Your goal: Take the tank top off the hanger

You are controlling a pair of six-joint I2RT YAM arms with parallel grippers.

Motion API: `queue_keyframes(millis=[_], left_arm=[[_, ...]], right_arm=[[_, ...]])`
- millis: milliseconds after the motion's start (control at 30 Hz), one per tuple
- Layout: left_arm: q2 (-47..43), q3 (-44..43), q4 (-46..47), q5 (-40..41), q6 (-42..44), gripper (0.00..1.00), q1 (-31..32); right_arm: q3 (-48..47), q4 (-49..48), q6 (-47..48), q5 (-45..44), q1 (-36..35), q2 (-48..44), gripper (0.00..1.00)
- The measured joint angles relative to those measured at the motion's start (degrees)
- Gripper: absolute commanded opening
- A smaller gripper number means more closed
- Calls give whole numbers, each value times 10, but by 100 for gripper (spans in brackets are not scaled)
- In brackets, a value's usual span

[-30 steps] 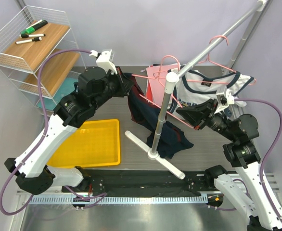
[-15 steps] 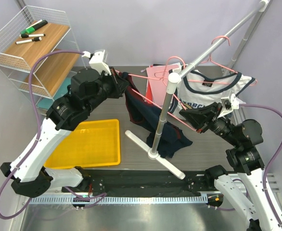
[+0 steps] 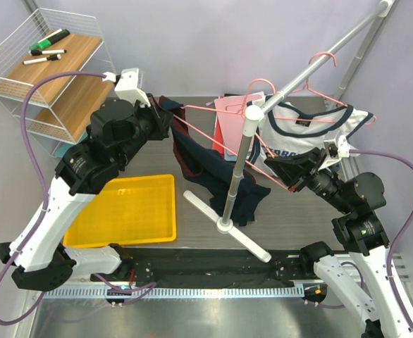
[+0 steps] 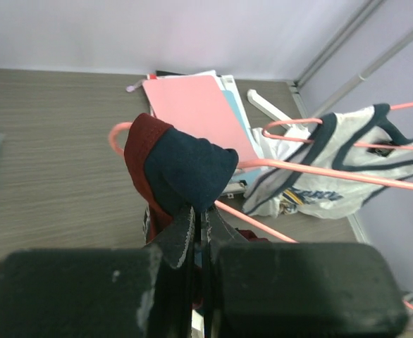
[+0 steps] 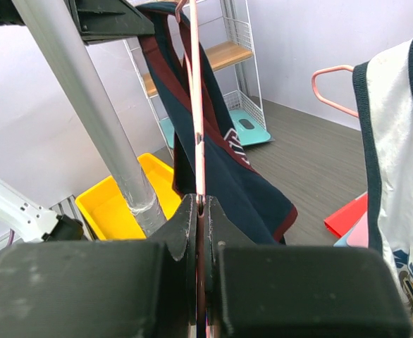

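Note:
A navy tank top [image 3: 206, 169] with maroon trim hangs from a pink wire hanger [image 3: 213, 137] beside the rack pole. My left gripper [image 3: 165, 116] is shut on the top's shoulder strap at the hanger's left end. In the left wrist view the strap [image 4: 189, 165] bunches just above the closed left gripper [image 4: 203, 211], and the pink hanger [image 4: 319, 171] runs off to the right. My right gripper [image 3: 271, 163] is shut on the hanger's right end. Seen from the right wrist, the hanger wire [image 5: 196, 105] rises out of the closed right gripper [image 5: 201, 204], with the tank top [image 5: 227, 169] draped beyond.
A grey rack pole [image 3: 238, 169] on a white cross foot stands mid-table. A white tank top [image 3: 312, 130] hangs on another pink hanger at the right. A yellow tray [image 3: 132, 211] lies front left, a wire shelf [image 3: 44, 70] back left, and pink folders [image 3: 227, 116] lie behind.
My left gripper has moved left and back with the strap, stretching the tank top leftward along the hanger. The right gripper shifted slightly right, still holding the hanger.

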State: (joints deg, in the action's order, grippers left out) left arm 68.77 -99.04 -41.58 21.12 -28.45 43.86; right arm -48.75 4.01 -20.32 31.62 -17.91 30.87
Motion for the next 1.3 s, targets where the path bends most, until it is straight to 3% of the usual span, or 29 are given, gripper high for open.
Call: queue_keyframes(millis=[600,867,1300], left_arm=[[71,-134,-49,141,109,0,-6],[74,-132,-61,193,142,0,-9],[67,-95,-64,185,134,0,-9]], right_arm=[[-41,21,18,2,0,25,1],[-59,34,26,2,0,32,1],[-111,66,60,-24,0,35,1]])
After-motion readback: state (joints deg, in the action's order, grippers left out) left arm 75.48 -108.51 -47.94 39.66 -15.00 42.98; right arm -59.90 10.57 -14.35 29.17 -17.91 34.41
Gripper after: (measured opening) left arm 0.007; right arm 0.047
